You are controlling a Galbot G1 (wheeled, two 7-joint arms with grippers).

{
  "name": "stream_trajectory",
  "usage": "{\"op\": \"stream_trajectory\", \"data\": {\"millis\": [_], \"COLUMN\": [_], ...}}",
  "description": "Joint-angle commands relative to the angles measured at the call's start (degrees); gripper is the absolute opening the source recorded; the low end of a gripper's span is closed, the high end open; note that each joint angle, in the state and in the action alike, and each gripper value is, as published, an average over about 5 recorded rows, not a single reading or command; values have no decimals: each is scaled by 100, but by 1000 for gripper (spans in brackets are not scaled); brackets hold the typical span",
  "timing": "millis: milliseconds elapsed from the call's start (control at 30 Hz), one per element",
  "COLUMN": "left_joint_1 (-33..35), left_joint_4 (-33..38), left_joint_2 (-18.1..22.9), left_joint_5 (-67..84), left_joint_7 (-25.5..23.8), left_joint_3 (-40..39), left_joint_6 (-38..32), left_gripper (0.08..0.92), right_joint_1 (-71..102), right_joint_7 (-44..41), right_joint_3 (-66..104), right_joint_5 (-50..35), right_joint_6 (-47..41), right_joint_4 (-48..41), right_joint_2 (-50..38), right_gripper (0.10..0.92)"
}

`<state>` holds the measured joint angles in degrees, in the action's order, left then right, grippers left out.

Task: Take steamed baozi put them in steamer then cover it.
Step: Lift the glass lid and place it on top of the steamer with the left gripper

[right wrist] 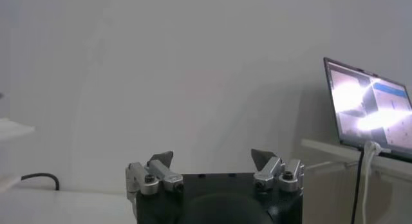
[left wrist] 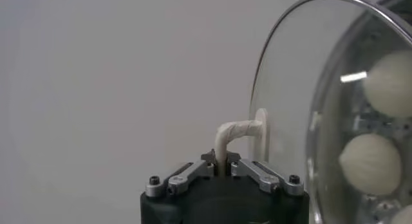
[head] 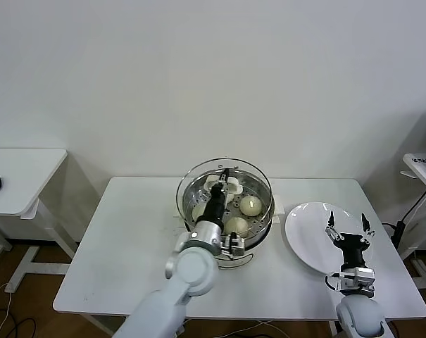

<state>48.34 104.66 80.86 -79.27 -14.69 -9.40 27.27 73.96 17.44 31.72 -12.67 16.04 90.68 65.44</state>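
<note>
Baozi (head: 250,205) in steamer (head: 263,211), partly hidden behind left gripper (head: 224,173)-held lid (head: 258,174).

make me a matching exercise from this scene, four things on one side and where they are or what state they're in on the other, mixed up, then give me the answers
Things:
1. glass lid
2. steamed baozi
3. white plate
4. right gripper

States:
A. open, hovering over the plate
B. empty, on the table beside the steamer
C. inside the steel basket
D. held by its cream handle in the shut left gripper

Pairs: 1-D, 2-C, 3-B, 4-A
</note>
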Motion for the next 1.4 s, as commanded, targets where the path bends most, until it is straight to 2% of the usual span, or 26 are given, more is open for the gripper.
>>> {"op": "stream_trajectory", "data": {"millis": [33,300,1400], "left_joint_1": [-379,-387,-152], "left_joint_4": [-660,-1037,-1041], "left_joint_2": [579,729,749], "left_joint_5": [-606,-783,-1024], "left_joint_7": [-541,-497,-575], "left_joint_3": [-402,-194,48], "left_joint_6": [362,330,207], "left_gripper": [189,189,189], "right_joint_1": [-28,-83,-368], "right_joint_7": [-14,-23,-27], "right_joint_3": [3,16,-99], "right_joint_5": [32,49,64], "right_joint_6": [7,20,76], "right_joint_4": [-116,-188,-476], "right_joint_2": [85,102,-4], "right_gripper": [823,823,823]}}
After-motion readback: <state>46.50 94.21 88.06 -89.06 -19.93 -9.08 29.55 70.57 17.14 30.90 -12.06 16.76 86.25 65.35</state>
